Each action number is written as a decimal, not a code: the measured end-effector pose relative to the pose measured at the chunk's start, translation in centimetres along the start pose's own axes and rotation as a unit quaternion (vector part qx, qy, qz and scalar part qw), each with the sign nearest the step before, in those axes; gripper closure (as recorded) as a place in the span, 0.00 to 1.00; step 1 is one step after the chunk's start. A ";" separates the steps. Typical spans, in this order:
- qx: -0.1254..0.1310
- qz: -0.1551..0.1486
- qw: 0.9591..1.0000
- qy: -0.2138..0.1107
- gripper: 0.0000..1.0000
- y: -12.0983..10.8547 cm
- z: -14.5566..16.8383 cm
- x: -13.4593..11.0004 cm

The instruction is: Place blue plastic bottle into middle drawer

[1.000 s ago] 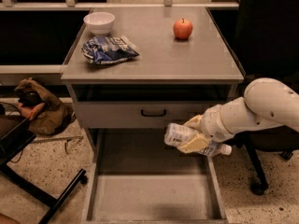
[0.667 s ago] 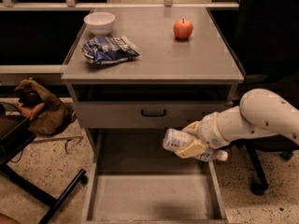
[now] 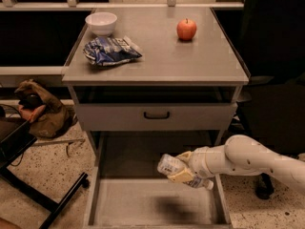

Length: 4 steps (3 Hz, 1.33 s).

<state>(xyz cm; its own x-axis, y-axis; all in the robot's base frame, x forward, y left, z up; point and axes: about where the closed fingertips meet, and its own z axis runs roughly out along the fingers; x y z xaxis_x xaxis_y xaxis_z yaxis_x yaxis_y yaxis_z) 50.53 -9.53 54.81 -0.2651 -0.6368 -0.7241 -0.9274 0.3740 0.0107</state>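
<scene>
The blue plastic bottle is a small clear bottle with a pale label. It lies on its side in my gripper, which is shut on it. My white arm reaches in from the right. Gripper and bottle hang over the right part of the open middle drawer, a wide grey tray with a flat floor pulled out at the bottom of the cabinet. A dark shadow lies on the drawer floor below the bottle. The bottle's cap end points right and down, partly hidden by my fingers.
On the cabinet top stand a white bowl, a blue-and-white snack bag and a red apple. A closed drawer front with a black handle sits above the open drawer. A brown bag and a chair base lie left.
My gripper has carried the bottle left and lower, from beside the drawer's right wall to over the drawer floor.
</scene>
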 end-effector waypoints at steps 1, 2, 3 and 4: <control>0.000 0.000 1.000 0.000 1.00 0.0 0.0 0.0; -0.010 0.005 1.000 -0.001 1.00 1.9 3.6 2.3; -0.018 0.027 0.999 0.002 1.00 3.7 8.9 6.1; -0.012 0.060 0.998 0.000 1.00 5.0 12.1 9.0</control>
<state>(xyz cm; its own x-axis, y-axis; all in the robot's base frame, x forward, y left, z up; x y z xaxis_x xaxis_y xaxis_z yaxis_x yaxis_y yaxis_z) 46.71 -5.27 39.97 -0.3746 -0.5891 -0.7160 -0.8952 0.4308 0.1139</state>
